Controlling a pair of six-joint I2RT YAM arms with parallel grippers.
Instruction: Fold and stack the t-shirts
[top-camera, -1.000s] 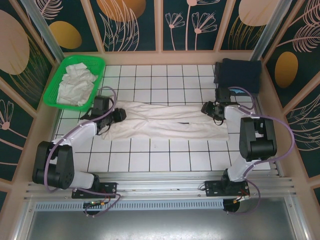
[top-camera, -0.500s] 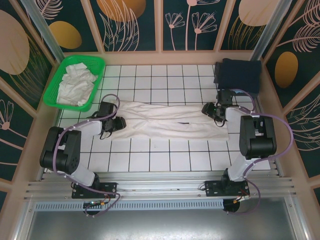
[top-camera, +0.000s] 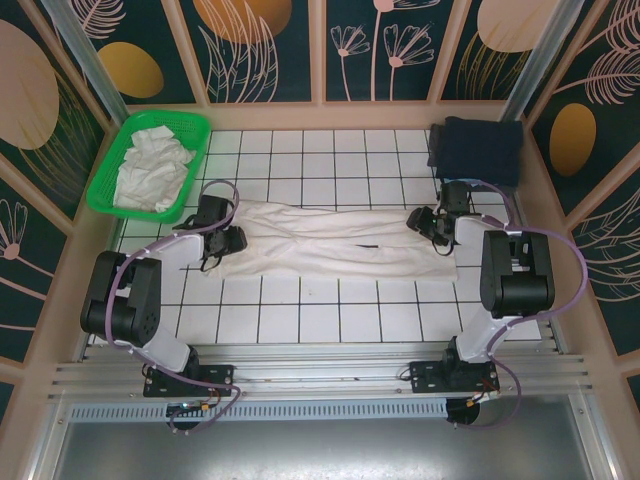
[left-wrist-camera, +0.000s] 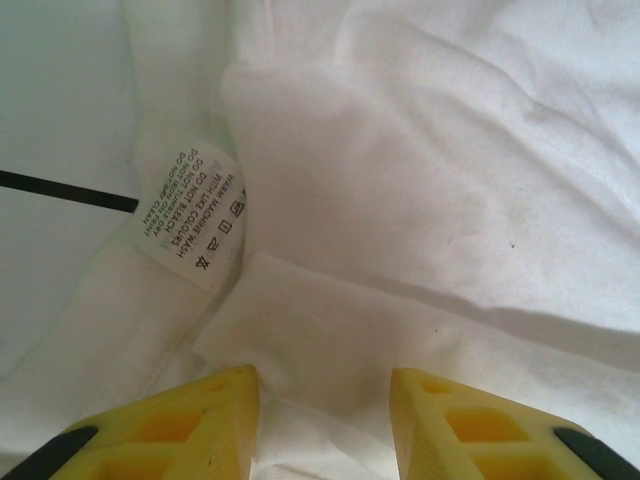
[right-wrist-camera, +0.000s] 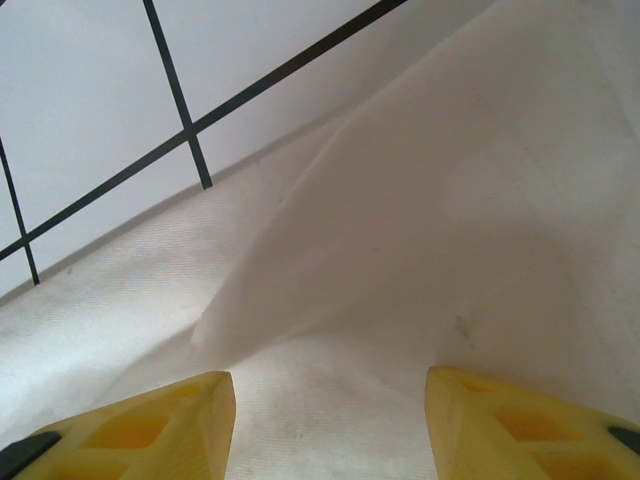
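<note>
White trousers (top-camera: 340, 245) flat between left pincer (top-camera: 230, 241) and right pincer (top-camera: 417, 220)

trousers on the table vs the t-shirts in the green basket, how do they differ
The table trousers are stretched long and fairly flat; the basket t-shirts are crumpled in a heap. The table trousers have the left tool and right tool at their ends; the basket t-shirts lie in the green basket with no tool on them. Both are white and wrinkly.
</note>
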